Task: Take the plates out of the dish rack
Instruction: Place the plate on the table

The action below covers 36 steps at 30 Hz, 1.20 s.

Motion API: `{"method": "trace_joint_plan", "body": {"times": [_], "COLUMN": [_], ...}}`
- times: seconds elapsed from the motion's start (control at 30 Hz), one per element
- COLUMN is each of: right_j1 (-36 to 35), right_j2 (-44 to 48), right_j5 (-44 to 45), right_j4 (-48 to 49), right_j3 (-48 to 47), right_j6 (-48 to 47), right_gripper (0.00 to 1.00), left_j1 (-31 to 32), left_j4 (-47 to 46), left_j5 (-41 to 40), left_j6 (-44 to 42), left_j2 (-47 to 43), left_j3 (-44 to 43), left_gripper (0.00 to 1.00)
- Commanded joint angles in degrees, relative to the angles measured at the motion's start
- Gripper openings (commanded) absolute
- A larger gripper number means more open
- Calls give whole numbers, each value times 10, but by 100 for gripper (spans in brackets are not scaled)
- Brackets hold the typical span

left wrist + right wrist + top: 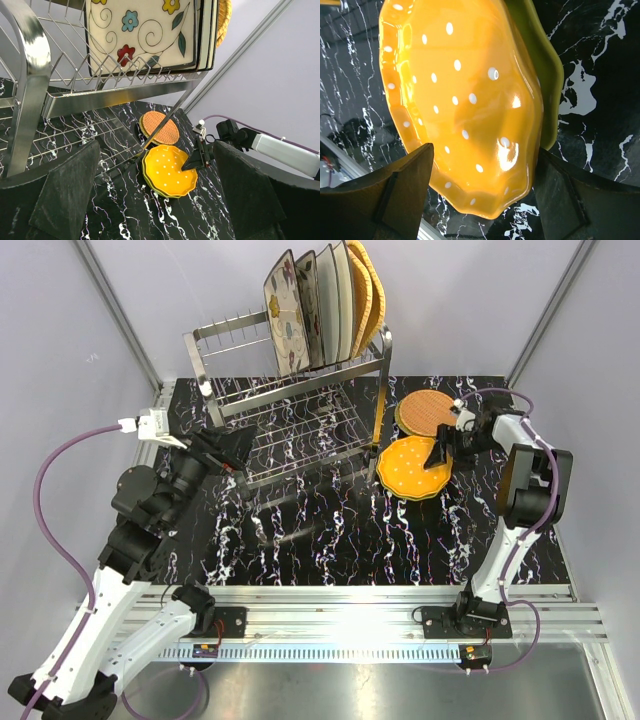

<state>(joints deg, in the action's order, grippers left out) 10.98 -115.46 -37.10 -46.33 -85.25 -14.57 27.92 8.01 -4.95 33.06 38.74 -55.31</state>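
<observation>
The steel dish rack (226, 332) stands at the back of the table. Upright on its top row are a cream floral plate (285, 315), white plates (332, 300) and woven tan-orange plates (368, 295). A round woven plate (428, 411) lies flat on the table to the right of the rack. An orange dotted scalloped plate (410, 470) rests on a lime-green one (546, 75). My right gripper (440, 452) is open just above the orange plate (465, 100), its fingers either side of the rim. My left gripper (236, 448) is open and empty at the rack's (30, 60) lower tier.
The black marbled table (330, 540) ends at a metal rail along the near edge. Grey walls close in on the back and sides. A purple cable loops at the left. In the left wrist view the floral plate (145, 35) hangs above the wire shelf.
</observation>
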Motion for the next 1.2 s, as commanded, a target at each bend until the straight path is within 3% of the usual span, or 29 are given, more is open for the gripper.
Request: {"method": "trace_joint_plan", "body": {"times": [0.0,1.17], "right_j1": [-17,-58], "right_j2": [2,32], "right_j5": [10,160], "right_j4": [-10,-7], "right_j3": [-33,-40], "right_j6": [-23,-93], "right_gripper": [82,82], "left_j1": [-3,-5], "left_j4": [-32,-19], "left_j5": [-2,-5], "left_j6": [3,-10], "left_j2": [-3,-1], "left_j3": [-11,-19], "left_gripper": [99,99]}}
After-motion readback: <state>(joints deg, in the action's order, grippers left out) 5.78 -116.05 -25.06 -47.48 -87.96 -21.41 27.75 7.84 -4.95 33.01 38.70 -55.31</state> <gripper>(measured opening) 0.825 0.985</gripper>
